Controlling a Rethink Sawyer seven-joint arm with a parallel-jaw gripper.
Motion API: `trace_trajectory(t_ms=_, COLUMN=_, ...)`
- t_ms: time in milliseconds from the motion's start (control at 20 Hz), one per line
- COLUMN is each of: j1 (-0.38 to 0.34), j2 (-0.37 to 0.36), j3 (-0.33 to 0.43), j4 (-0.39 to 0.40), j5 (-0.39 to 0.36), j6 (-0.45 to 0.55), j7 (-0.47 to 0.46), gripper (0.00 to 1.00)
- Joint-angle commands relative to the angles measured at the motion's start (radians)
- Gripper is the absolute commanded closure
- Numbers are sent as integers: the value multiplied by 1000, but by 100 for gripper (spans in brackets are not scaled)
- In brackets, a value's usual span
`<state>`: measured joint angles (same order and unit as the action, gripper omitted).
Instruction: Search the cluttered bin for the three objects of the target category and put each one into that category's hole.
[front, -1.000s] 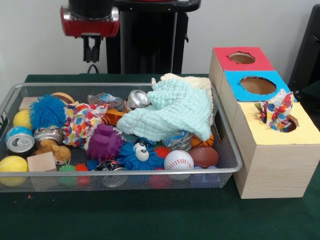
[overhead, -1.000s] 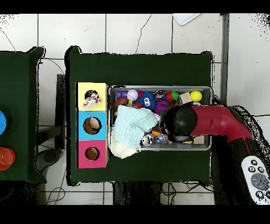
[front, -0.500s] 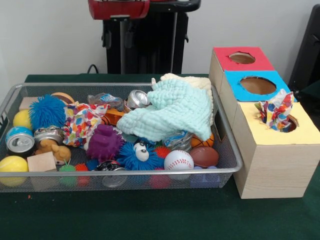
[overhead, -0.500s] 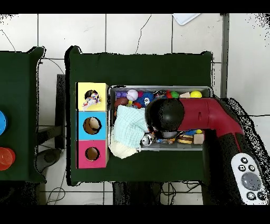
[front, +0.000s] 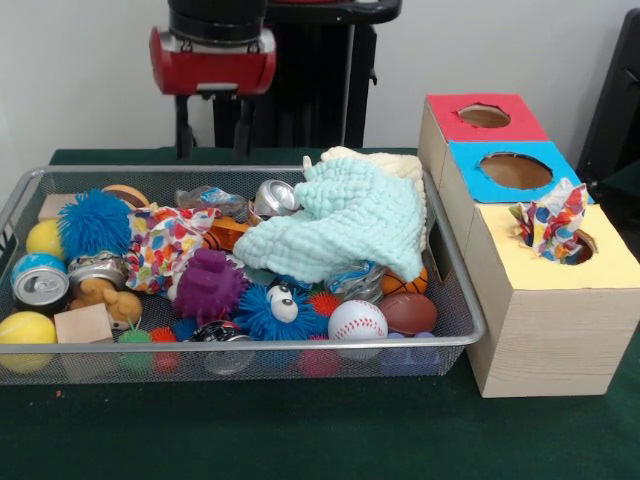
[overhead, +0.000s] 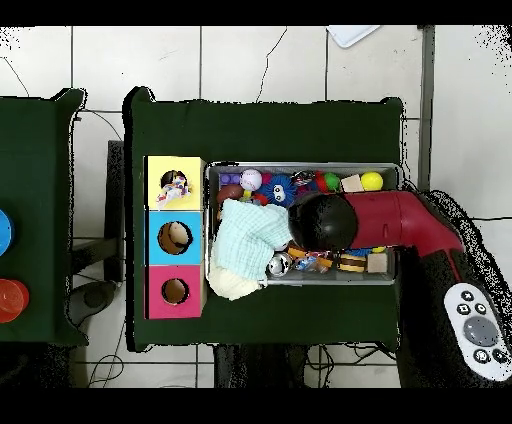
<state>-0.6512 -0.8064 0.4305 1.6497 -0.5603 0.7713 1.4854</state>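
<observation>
Your gripper (front: 213, 128) hangs above the far edge of the bin (front: 455, 290), its two black fingers (front: 184, 127) pointing down and standing clearly apart, with nothing between them. Below it and a little toward the camera in the front view, a polka-dot cloth (front: 163, 246) lies crumpled among the toys, between the blue fuzzy ball (front: 95, 222) and the purple spiky toy (front: 206, 284). A second polka-dot cloth (front: 553, 220) sits well off to the side of the gripper, bunched in the hole (front: 576, 247) of the yellow-topped box (front: 552, 310) and sticking up out of it (only partly inside). You cannot make out a third one in either view. The mint-green waffle cloth (front: 345, 225) is draped over the pile between the gripper and the boxes, with a cream cloth (front: 392, 166) showing behind it. From overhead the red arm (overhead: 400, 220) reaches across the bin, its black end (overhead: 325, 221) just beside the mint cloth, hiding the gripper.
</observation>
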Motion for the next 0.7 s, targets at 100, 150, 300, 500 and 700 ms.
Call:
trace_trajectory(t_ms=100, j1=-23, j2=137, j3=17, j4=64, j5=-133, j6=-99, j7=-128, gripper=0)
trace_trajectory(t_ms=150, j1=-24, j2=140, j3=18, j4=64, j5=-137, j6=-106, j7=-127, gripper=0)
trace_trajectory(t_ms=300, j1=-23, j2=155, j3=20, j4=56, j5=-145, j6=-119, j7=-120, gripper=0)
trace_trajectory(t_ms=500, j1=-16, j2=192, j3=24, j4=18, j5=-155, j6=-115, j7=-115, gripper=0)
trace_trajectory(t_ms=700, j1=-31, j2=279, j3=36, j4=5, j5=-114, j6=-66, j7=-114, gripper=0)
